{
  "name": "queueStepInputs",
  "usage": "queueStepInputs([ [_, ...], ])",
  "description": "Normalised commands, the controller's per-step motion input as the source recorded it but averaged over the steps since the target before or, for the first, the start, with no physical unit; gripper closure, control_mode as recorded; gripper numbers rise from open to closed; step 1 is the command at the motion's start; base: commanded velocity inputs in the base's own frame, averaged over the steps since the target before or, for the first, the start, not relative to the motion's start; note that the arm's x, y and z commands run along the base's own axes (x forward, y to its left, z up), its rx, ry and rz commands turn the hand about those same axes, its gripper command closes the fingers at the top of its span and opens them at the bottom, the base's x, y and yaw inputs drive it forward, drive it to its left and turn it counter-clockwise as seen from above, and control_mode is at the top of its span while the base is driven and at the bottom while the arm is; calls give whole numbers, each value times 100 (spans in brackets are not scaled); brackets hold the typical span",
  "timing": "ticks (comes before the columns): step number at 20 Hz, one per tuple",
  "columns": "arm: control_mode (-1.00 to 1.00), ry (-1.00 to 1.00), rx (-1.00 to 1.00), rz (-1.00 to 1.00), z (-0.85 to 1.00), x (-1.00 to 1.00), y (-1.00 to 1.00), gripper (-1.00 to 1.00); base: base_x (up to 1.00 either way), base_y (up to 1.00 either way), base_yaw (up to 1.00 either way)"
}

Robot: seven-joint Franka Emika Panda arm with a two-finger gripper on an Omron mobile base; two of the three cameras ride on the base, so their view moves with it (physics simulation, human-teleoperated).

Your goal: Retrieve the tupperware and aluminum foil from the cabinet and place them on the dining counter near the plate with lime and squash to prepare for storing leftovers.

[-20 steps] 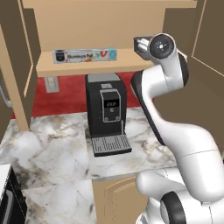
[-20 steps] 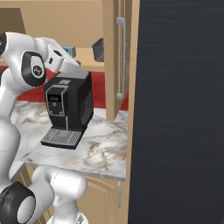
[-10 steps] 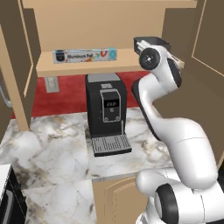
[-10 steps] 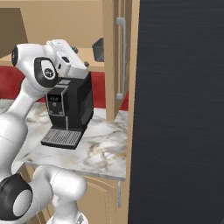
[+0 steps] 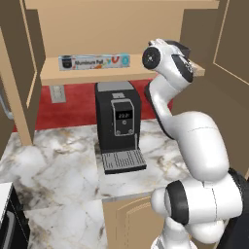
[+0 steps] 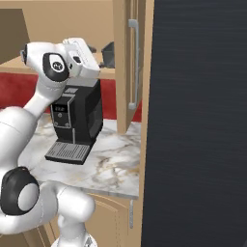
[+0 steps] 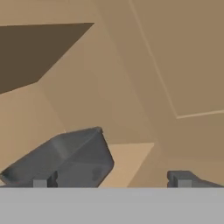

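Fingers (image 7: 114, 180): spread to their widest, both dark tips low in the hand view with a broad gap between them. Nothing is held — no object sits between the tips, and no contact with either tip can be confirmed.

Tupperware (image 7: 65, 158): a dark grey tub with rounded corners, resting on the tan shelf board of the cabinet (image 7: 131, 87). It lies just ahead of one finger tip and off to that side of the gap, not centred between the two tips. It appears close to that tip, but whether it touches cannot be told. In the right base view the tub (image 6: 108, 54) shows as a dark shape on the shelf just beyond the robot's hand, beside the cupboard's upright edge.

Aluminum foil (image 5: 95, 61): a long narrow carton, white and pale blue with a red V mark, lying lengthwise on the same shelf — well apart from the fingers, toward the far end of the board from the hand.

Below the shelf, a black coffee machine (image 5: 119, 125) stands on the marbled desk (image 5: 53, 170), under the raised hand and clear of the fingers.
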Motion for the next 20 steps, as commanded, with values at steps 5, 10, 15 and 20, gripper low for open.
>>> queueStepInputs([
  [5, -100, 2, 0, -15, 18, 27, -1, -100, 0, 0, 0],
  [10, -100, 8, 2, -8, 8, 25, -10, -100, 0, 0, 0],
  [15, -100, 10, 9, -3, 2, 21, -16, -100, 0, 0, 0],
  [20, -100, 4, 12, 0, 0, 28, -19, -100, 0, 0, 0],
])
